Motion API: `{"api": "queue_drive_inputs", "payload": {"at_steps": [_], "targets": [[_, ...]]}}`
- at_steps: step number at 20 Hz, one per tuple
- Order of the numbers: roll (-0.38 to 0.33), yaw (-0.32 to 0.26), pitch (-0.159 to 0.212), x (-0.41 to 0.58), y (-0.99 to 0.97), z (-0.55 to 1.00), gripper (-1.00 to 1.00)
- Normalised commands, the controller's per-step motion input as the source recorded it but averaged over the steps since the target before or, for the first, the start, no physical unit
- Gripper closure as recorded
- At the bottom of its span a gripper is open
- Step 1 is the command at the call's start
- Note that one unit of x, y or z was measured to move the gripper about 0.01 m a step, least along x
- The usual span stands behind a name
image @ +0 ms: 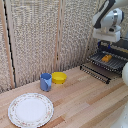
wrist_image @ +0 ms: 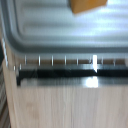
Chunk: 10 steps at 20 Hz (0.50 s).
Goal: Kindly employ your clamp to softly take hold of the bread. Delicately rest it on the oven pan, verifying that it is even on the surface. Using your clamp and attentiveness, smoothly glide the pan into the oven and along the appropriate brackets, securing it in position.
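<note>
Bread point(image: 106, 58) lies on the oven pan point(image: 114, 63) below the tool point(image: 108, 44); its opening cannot be told.

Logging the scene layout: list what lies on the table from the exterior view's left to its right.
Patterned white plate → blue cup → yellow bowl → oven pan with the bread on it, under the clamp.

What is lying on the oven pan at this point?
The bread lies on the oven pan at the oven's front, beneath the clamp. The pan's rear part is hidden by the arm.
</note>
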Motion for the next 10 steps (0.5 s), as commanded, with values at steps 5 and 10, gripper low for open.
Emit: {"api": "queue_drive_inputs", "payload": {"at_steps": [5, 10], "targets": [[0.0, 0.093, 0.056, -0.023, 0.64, 0.73, -1.0], [-0.068, 0.222, 0.024, -0.031, 0.21, 0.44, -1.0]]}}
